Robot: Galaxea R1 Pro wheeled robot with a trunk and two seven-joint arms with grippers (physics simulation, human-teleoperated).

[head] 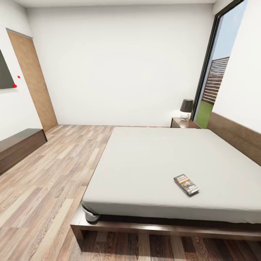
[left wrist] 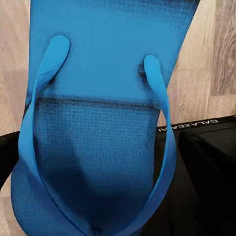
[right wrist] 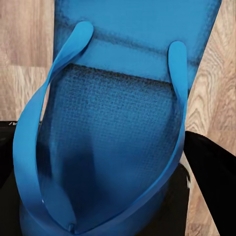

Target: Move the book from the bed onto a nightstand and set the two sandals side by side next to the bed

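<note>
Fingers cannot be made out clearly in either wrist view, so I cannot tell whether each pair is clamped or apart; only dark gripper bodies show at the lower corners behind a sandal, and each arm appears to be carrying one. From there, largest first: the bedroom has white walls, a wood-plank floor and a tall black-framed window with a slatted fence outside. The bed takes up most of the room ahead, its smooth grey mattress on a low dark frame. A long dresser stands against the left wall, near a wooden door. The nightstand sits at the far corner of the bed, just beside the headboard, with a dark-shaded lamp on its top. The left sandal and the right sandal are bright blue, thin-strapped, and hang over floorboards; they look light, rubbery and bendable, best gripped across the sole edge. The book lies flat on the mattress near the closest side edge, towards the right. It looks thin, light and fairly stiff, probably easiest pinched along a long edge. No containers appear anywhere.
</note>
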